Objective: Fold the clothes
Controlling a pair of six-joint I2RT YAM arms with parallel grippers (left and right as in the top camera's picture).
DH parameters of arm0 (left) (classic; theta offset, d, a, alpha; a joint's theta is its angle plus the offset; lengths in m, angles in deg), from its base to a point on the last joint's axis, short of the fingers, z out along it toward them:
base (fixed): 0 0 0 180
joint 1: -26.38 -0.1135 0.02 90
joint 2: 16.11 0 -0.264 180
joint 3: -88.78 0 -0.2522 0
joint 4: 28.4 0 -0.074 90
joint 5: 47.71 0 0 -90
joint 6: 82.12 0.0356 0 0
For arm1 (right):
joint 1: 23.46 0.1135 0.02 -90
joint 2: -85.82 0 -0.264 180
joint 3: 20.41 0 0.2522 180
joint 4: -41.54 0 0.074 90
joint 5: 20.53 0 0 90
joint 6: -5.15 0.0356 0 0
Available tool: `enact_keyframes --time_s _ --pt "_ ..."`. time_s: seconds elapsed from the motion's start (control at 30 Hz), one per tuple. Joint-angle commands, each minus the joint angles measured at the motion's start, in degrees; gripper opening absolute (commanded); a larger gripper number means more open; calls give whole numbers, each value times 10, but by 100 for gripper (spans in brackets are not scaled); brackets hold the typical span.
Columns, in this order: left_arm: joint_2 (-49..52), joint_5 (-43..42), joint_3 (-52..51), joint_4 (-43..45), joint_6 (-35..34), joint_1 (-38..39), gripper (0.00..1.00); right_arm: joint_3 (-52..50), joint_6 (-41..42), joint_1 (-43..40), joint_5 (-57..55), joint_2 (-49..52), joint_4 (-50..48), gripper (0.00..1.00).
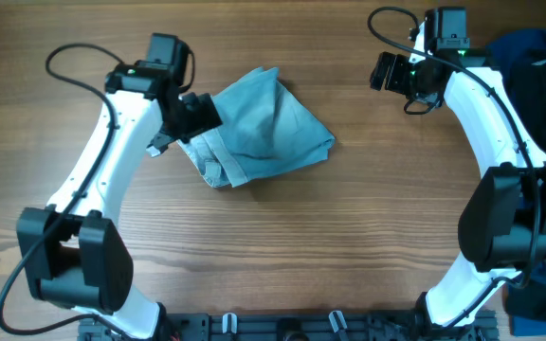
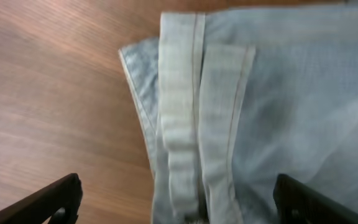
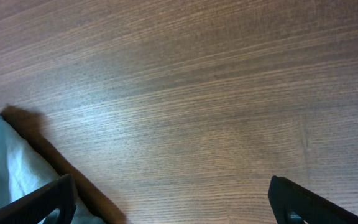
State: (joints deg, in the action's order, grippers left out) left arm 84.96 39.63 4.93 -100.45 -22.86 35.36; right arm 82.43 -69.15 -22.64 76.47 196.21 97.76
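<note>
Jeans (image 1: pixel 263 128) lie in a folded, bunched heap on the wooden desk (image 1: pixel 349 237), toward the far edge, left of centre. The left wrist view shows hemmed cuffs (image 2: pixel 185 124) stacked side by side at the bundle's edge.

Left gripper (image 1: pixel 186 128) hovers over the left end of the jeans, jaws spread wide, holding nothing.

Right gripper (image 1: pixel 387 74) sits near the far right of the desk, well apart from the jeans, jaws spread over bare wood.

Dark garments (image 1: pixel 538 57) lie at the right edge.

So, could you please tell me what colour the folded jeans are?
Light, faded blue; the jeans show best in the overhead view.
</note>
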Motion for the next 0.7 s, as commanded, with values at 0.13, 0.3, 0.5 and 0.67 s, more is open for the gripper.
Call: enact_keyframes --time_s 0.13,0.3,0.5,0.67 --pt "9 -261 -198 189 -28 -77 92 8 -7 0 -6 -7 0 100" --pt "9 -322 -257 280 -28 -81 89 8 -7 0 -6 -7 0 100" --pt "8 -331 -257 305 -32 -81 87 8 -7 0 -6 -7 0 100" --pt "8 -313 -258 335 -45 -81 88 8 -7 0 -6 -7 0 100"
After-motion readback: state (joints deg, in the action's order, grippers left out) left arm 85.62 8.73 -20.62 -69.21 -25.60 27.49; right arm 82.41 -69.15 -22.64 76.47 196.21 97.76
